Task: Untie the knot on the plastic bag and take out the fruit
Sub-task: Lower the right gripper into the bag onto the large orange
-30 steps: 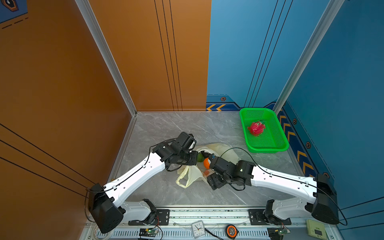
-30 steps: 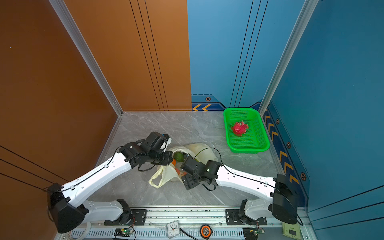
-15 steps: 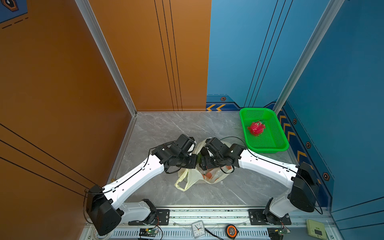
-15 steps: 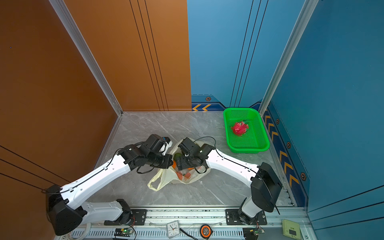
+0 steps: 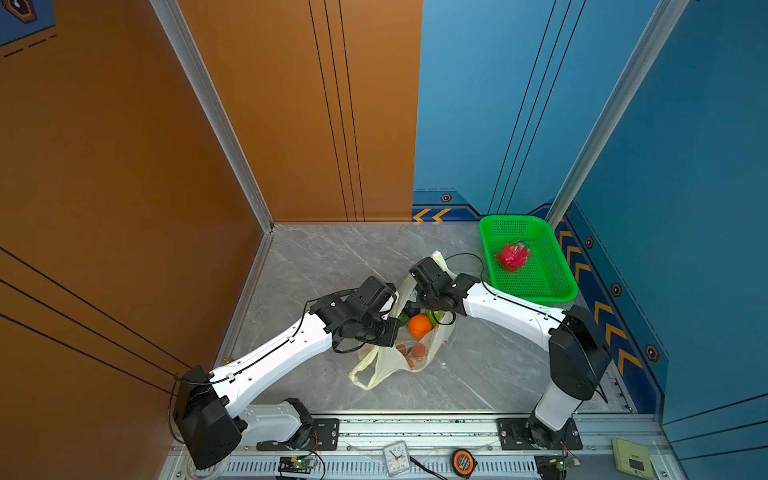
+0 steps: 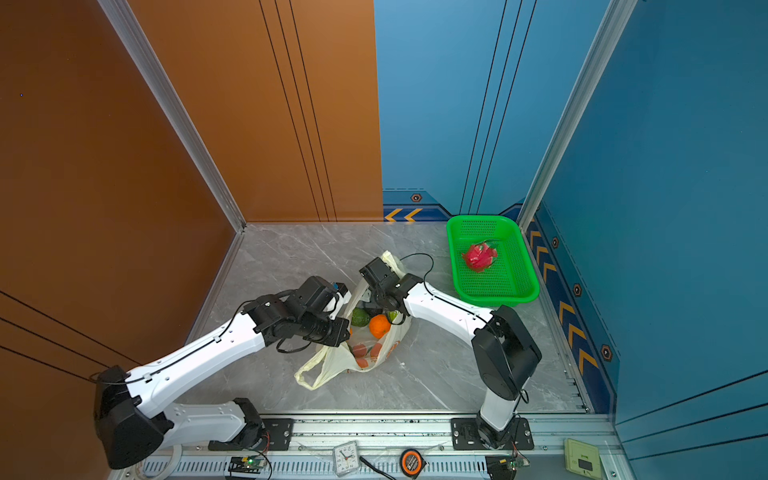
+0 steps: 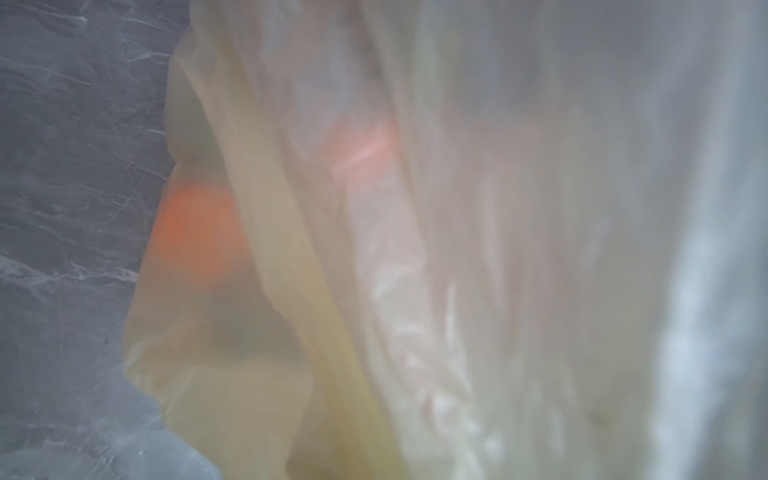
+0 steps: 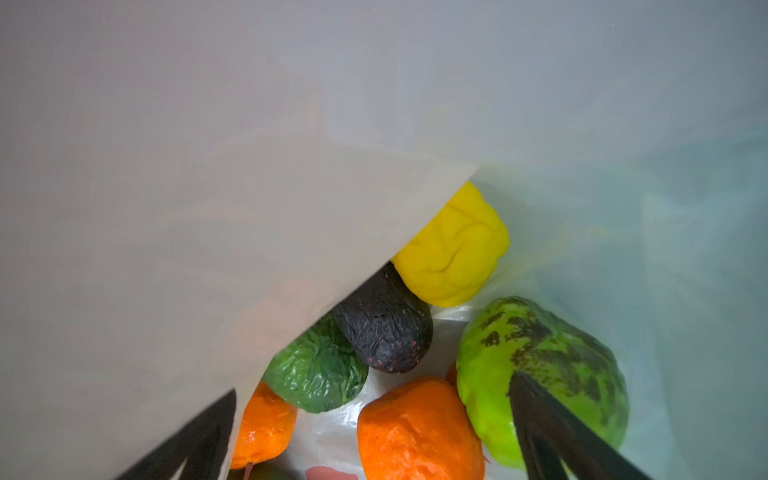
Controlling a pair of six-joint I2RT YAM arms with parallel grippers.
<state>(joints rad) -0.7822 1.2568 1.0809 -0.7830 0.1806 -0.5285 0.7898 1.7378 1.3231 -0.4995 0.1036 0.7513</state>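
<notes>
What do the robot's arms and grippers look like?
Both arms have smooth white shells with boxy black joint housings. The left arm and right arm each carry a thin black cable, looping near the wrist. On the right gripper, the fingers are flat, black and tapering.

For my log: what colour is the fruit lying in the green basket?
Pink-red fruit, clearest in a top view.

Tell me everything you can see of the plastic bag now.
The plastic bag is thin, translucent cream film printed with orange-red patches, lying crumpled on the table, untied, mouth open, one handle loop trailing toward the robot. It holds fruit. The left claw, shut, seems to pinch its rim; the open right claw reaches inside.
</notes>
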